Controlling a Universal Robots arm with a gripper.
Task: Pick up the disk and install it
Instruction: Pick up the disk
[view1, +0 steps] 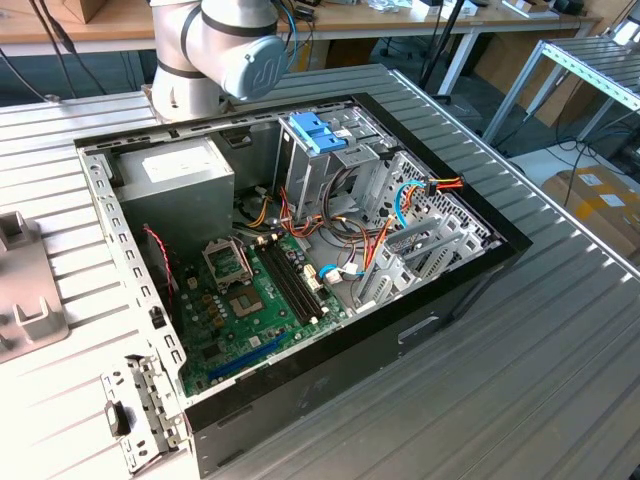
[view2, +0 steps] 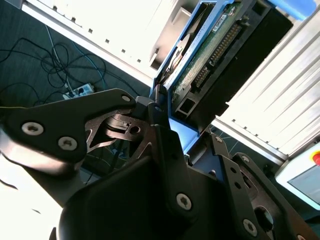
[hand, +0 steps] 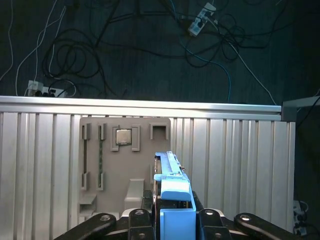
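Currently the gripper (hand: 172, 215) is clamped on the disk (hand: 169, 172), jaws closed onto its flat faces. The disk is edge-on in the first wrist view, with a blue mounting piece (hand: 176, 192) on the near edge. The second wrist view shows the disk's green circuit board (view2: 200, 65) and connector row facing out, with a blue rail along one side.

The disk is held off the surface, lined up against one side edge of the grey fixture plate (hand: 125, 165). The plate lies flat on the ribbed metal table (hand: 240, 160), and a small square chip (hand: 123, 136) sits in a pocket at the plate's far end. Beyond the plate comes the table edge, then floor with loose cables (hand: 75, 60) and a power strip (hand: 200, 20).

In the exterior view the open computer case (view1: 440, 300) sits on the exterior view's right of the plate. Its blue-handled drive cage (view1: 318, 132) is well apart from the plate, and the arm (view1: 225, 45) is beyond that.
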